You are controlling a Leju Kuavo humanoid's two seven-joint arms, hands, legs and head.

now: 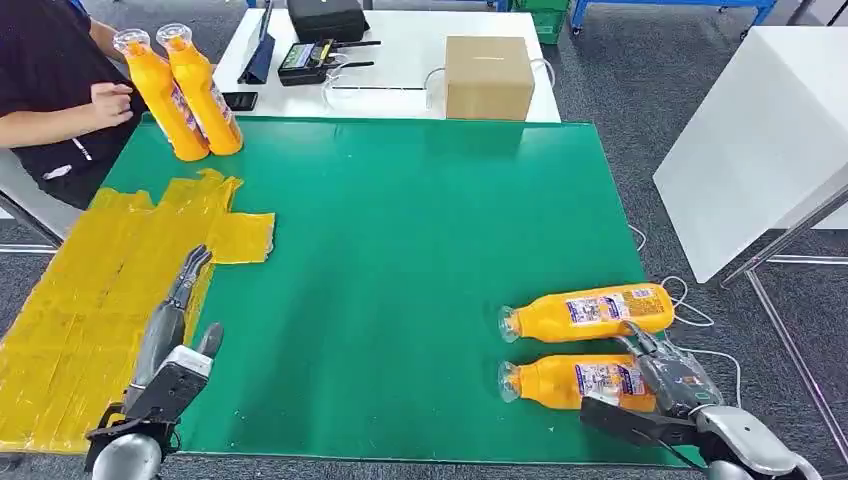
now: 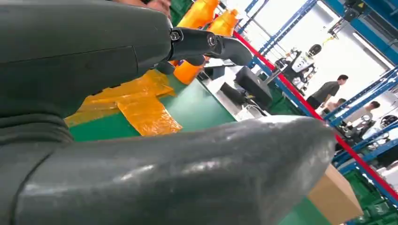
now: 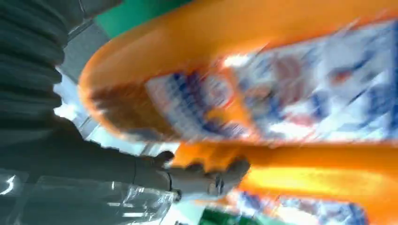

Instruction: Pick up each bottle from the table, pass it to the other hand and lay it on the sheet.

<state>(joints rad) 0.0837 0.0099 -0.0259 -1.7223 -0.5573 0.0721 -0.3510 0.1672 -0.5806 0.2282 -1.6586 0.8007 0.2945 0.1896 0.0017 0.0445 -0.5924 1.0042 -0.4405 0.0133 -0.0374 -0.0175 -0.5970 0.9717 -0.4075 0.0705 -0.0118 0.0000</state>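
Right hand [image 1: 668, 385] at near bottle [image 1: 570, 381], fingers over its base end, thumb under; grip has not closed. Bottle lies flat on green mat [image 1: 420, 260], cap toward centre. Second bottle [image 1: 590, 312] lies just beyond, parallel. Left hand [image 1: 170, 340] spread, holding nothing, hovering at yellow sheet [image 1: 90, 280] edge. Far: two upright bottles [image 1: 185, 90], person [image 1: 50, 80], box [image 1: 487, 76].
Step, likely: first pick. Next calls for: firm grasp, lift, carry to middle, hand over to left.

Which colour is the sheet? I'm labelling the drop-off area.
Yellow; the sheet shows best in the head view.
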